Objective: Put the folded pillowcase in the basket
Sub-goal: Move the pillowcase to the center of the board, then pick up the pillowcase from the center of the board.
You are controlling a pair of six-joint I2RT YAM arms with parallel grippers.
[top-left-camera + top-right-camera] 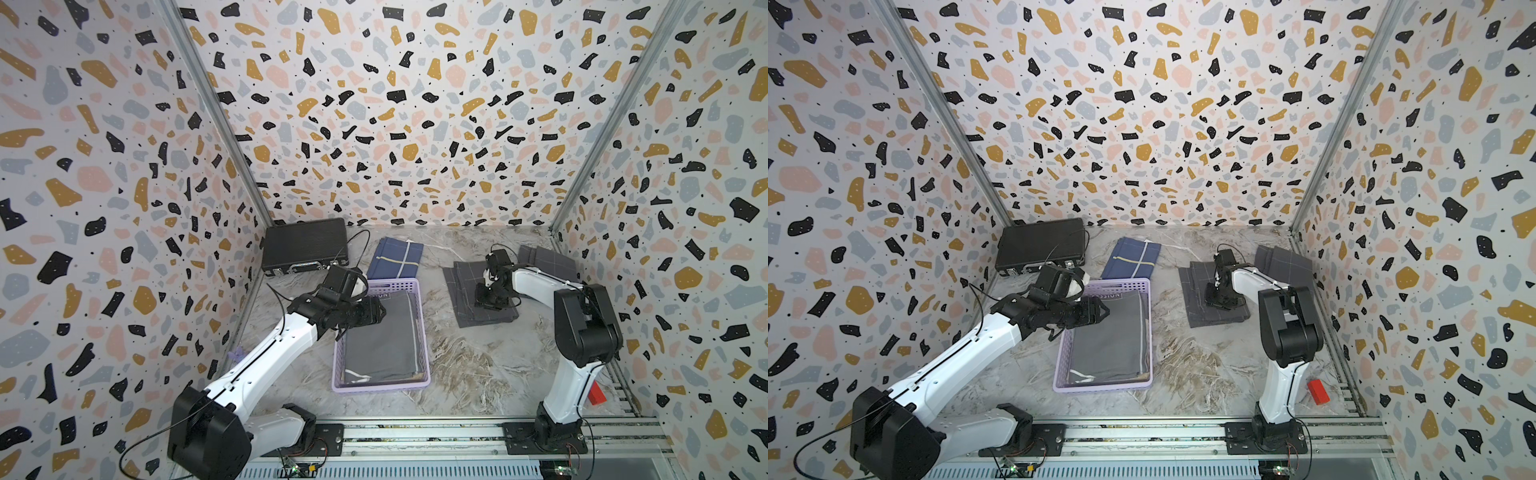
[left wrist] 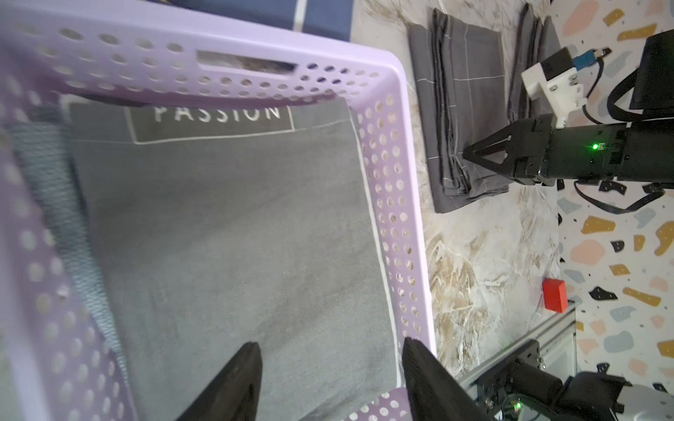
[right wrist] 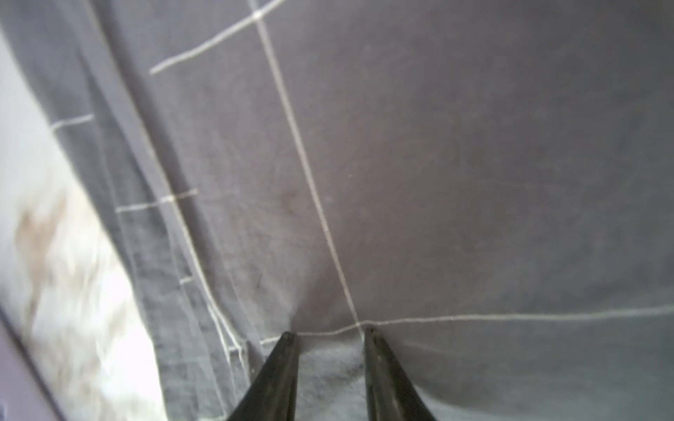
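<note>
In the left wrist view, the left gripper (image 2: 330, 359) hangs over the lilac basket (image 2: 390, 175) with its two dark fingers (image 2: 240, 379) spread fairly wide and nothing between them. Below the fingertips a grey folded pillowcase (image 2: 237, 237) lies flat on the basket floor. Only this view lets the white boxed print on the cloth, beyond the fingertips by the basket's slotted end wall, be read: "PASSION". In a top view the same print (image 1: 1106, 295) is too small to read in full.

The right wrist view shows what the overhead cameras cannot: the right gripper (image 3: 330, 335) has its fingers (image 3: 286, 350) set narrowly apart, both tips pressed into a second grey pillowcase (image 3: 437, 164) with thin white grid lines, a small ridge of cloth bunched between them. I cannot tell whether the cloth is truly pinched.

Both top views show the wider table: a blue cloth (image 1: 395, 257), a black case (image 1: 305, 245), another grey stack (image 1: 548, 259) beyond the right gripper, and a red block (image 1: 1318, 390).
</note>
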